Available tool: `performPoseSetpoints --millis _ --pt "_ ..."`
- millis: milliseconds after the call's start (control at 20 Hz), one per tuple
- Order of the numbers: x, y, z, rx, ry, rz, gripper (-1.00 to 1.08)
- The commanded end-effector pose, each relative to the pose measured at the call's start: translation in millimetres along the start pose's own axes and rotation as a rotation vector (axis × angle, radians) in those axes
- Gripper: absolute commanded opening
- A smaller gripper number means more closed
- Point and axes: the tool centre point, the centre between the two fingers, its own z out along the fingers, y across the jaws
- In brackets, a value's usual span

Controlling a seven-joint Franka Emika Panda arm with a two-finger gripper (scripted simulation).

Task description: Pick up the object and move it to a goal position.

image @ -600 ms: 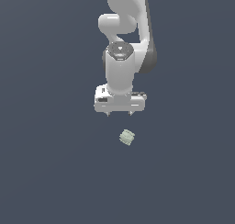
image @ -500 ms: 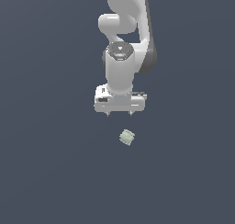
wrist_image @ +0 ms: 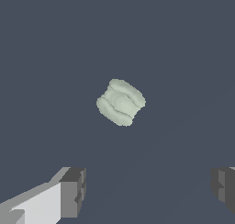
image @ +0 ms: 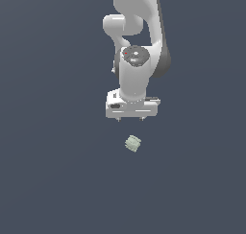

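We see the dark slate-grey counter [image: 53,180] filling both views, flat and uniform. Above it in the exterior view hangs the white Panda arm [image: 137,41], entering from twelve o'clock and pointing straight down, its wrist joint showing a round grey cap with a small red mark. At the arm's end sits the tool [image: 130,119], a broad white body with two short fingertips just visible beneath it. In the wrist view we see those two fingers [wrist_image: 73,191] set wide apart, one pale with a dark grey pad and the other showing only its dark pad at the frame edge, with nothing between them, so the tool stands spread and holds nothing. Smallest is the object [image: 133,143], a pale greenish-grey lump with rounded ridges across its surface, resting on the counter. In the exterior view it lies at about six o'clock from the tool, near it but clear of the fingertips. In the wrist view the object [wrist_image: 120,102] sits ahead of the gap between the fingers, apart from both.
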Motion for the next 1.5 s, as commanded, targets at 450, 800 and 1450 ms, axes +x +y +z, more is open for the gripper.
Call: performPoseSetpoints --millis 450,800,1450 --pt "5 -2 6 0.002 0.0 0.053 1.0" --pt "16 -4 19 0.005 0.002 0.169 1.0" --pt "42 -11 58 0.005 0.008 0.484 1.0"
